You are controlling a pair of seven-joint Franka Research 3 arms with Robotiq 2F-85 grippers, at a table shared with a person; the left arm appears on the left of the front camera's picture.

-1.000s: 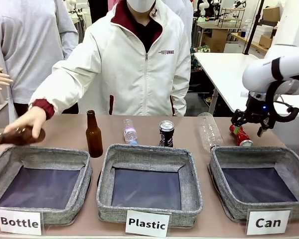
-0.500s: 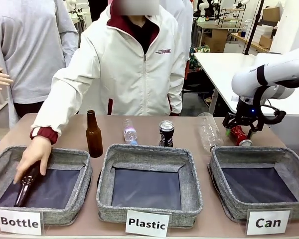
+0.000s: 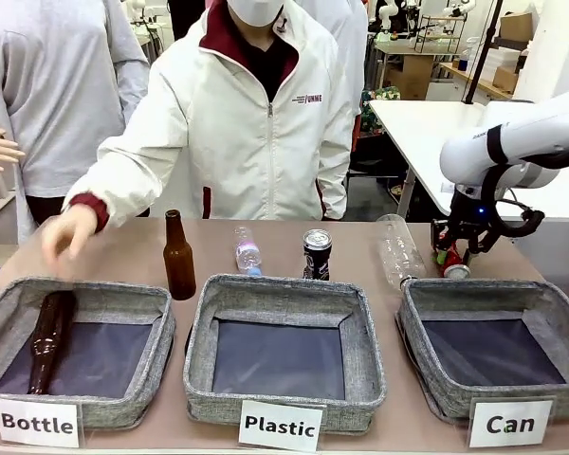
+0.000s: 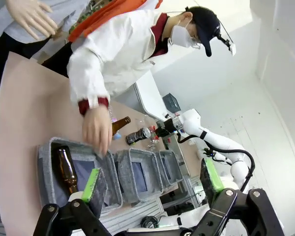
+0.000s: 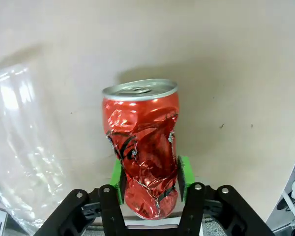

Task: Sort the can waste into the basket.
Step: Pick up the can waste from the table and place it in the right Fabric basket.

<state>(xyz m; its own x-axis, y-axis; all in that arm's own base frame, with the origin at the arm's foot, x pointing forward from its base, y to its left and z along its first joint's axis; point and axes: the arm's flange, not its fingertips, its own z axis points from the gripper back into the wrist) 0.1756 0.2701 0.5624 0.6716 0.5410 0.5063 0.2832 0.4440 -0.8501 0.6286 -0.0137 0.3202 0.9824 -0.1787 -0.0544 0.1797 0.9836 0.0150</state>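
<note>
We find three baskets in a row at the table's (image 3: 114,254) near edge. The Bottle basket (image 3: 104,409) holds one brown bottle (image 3: 47,341) lying on its side. The Plastic basket (image 3: 284,287) and the Can basket (image 3: 427,379) show bare dark bases.

The red can (image 5: 142,142) lies on the table just behind the Can basket's far left corner, beside a big clear bottle (image 3: 398,248). The right gripper (image 5: 150,176) grasps it, one green pad (image 5: 184,172) against each dented side. The black can (image 3: 317,254) stands upright behind the Plastic basket. The left gripper (image 4: 151,179) is spread wide, nothing between its fingers.

From the front, the right gripper covers most of the red can, and we make out its silver end and some of its red body. In the right wrist view the can's near end shows between the fingers.

Half a second ago the person's hand (image 3: 68,232) was down in the Bottle basket on the brown bottle. Now it is lifted above the table, and the right gripper's fingers have narrowed onto the red can.
</note>
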